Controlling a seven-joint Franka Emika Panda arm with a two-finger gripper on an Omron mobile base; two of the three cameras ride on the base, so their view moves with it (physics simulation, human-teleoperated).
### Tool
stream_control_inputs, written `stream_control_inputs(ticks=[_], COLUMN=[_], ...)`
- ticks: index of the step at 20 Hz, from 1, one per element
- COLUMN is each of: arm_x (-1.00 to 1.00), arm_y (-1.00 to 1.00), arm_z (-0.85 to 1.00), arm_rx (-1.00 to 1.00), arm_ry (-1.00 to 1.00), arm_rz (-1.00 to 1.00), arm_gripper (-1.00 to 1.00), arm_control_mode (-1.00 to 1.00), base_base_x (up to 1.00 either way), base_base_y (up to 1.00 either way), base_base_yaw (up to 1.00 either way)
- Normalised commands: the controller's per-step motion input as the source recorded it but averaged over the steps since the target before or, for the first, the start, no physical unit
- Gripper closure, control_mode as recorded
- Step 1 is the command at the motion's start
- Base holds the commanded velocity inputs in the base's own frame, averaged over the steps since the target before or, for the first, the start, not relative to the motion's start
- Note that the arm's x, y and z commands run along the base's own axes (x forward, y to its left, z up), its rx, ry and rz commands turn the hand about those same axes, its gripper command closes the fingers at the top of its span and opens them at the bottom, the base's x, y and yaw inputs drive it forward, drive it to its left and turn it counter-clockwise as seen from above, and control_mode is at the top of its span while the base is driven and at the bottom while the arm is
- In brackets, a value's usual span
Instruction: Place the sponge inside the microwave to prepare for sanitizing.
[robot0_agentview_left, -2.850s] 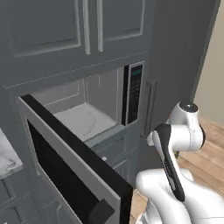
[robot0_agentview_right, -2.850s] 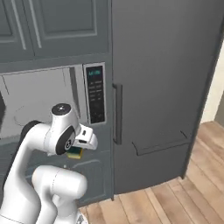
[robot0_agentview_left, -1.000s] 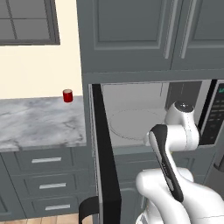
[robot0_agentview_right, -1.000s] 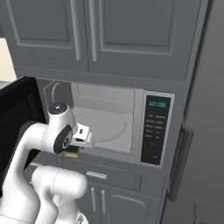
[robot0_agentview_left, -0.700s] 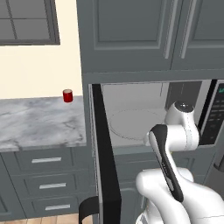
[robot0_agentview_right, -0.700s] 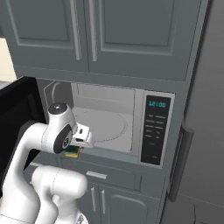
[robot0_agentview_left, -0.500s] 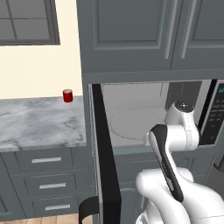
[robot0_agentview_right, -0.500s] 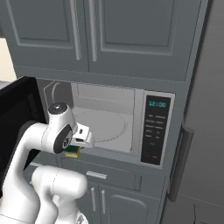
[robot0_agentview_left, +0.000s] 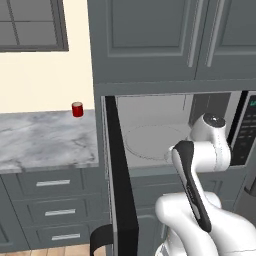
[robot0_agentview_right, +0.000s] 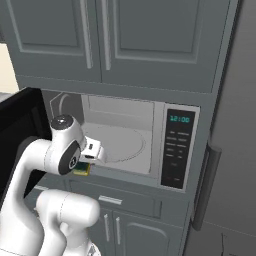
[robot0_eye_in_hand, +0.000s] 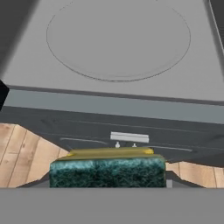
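The sponge (robot0_eye_in_hand: 107, 172) is held in the gripper (robot0_agentview_right: 83, 169), the fingers judged clamped on its sides, though the tips themselves are hidden behind it. It is carried just outside the microwave (robot0_agentview_right: 131, 138), below the front sill. The door (robot0_agentview_left: 120, 175) stands fully open and the turntable (robot0_eye_in_hand: 118, 39) is bare. For a sound placement, the sponge should be lifted over the sill, advanced above the turntable centre, and released low.

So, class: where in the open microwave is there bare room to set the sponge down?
The whole microwave floor is bare: the round turntable and the grey strip between it and the front sill. The sponge sits in the jaws outside the sill. The open door crowds the left side.
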Motion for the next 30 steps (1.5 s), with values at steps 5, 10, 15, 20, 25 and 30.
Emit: stream_control_inputs(ticks=[5, 10, 15, 20, 25, 30], arm_x=[0.39, 0.57, 0.37, 0.48, 0.57, 0.59], arm_y=[0.02, -0.01, 0.0, 0.0, 0.0, 0.0], arm_z=[0.13, 0.03, -0.03, -0.13, -0.14, -0.06], arm_rx=[0.0, 0.0, 0.02, 0.0, -0.01, -0.02], arm_ry=[-0.06, -0.06, -0.17, -0.06, -0.01, 0.0], arm_rz=[0.0, 0.02, 0.0, 0.0, 0.0, 0.0], arm_gripper=[1.0, 1.0, 1.0, 1.0, 1.0, 1.0], arm_control_mode=[-1.0, -1.0, -1.0, -1.0, -1.0, -1.0], base_base_x=[0.0, 0.0, 0.0, 0.0, 0.0, 0.0], base_base_y=[0.0, 0.0, 0.0, 0.0, 0.0, 0.0], base_base_yaw=[0.0, 0.0, 0.0, 0.0, 0.0, 0.0])
